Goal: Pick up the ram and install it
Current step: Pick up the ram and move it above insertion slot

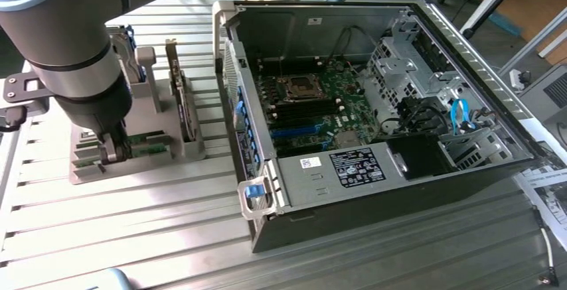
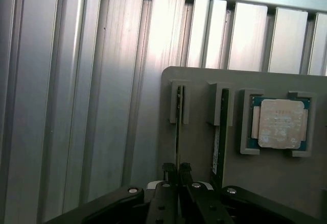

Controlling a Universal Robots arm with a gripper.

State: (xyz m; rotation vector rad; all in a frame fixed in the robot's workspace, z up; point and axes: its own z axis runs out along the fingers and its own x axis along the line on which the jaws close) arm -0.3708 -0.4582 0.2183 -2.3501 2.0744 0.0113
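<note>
Two fingertips of the gripper (image 2: pixel 177 170) are pinched on the thin edge of the ram (image 2: pixel 178 132), which sits right between them. The stick stands on edge, its long axis running straight out from the gripper and its far end seated in a slot of the grey holder (image 2: pixel 199 78). A second stick (image 2: pixel 220 127) is just beside the gripped one. The CPU chip (image 2: pixel 278 123) lies further out on that side. The open computer case (image 1: pixel 293 177) is well apart from the gripper.

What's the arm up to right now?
The gripper is shut on the ram, which stands on edge in a grey holder next to a second stick and a CPU. It sits in its slot, not yet lifted. The open PC case is to the exterior view's right of the holder, motherboard exposed.
</note>
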